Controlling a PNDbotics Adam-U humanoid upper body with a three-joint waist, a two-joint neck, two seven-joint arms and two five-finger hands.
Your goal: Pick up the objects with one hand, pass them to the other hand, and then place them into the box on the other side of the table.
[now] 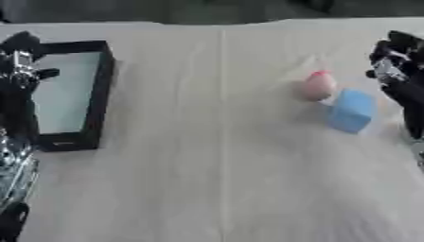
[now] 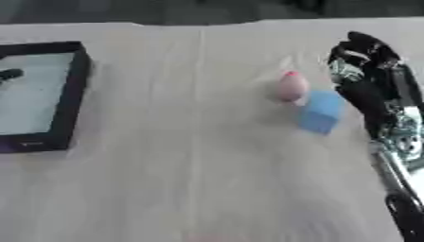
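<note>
Nearest on the cloth-covered worktop (image 1: 224,189): blue block (image 1: 351,110), touching the pink egg-shaped object (image 1: 317,85) just beyond. Right hand (image 2: 357,59) just right of both, holding nothing (fingers too dark to tell curled or straight). Left hand (image 1: 18,61) well apart, by the black box (image 1: 99,94), fingers unreadable too.

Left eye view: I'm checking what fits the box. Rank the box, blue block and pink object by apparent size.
1. Box, clearly largest.
2. Blue block.
3. Pink object, slightly smaller than the block.
</note>
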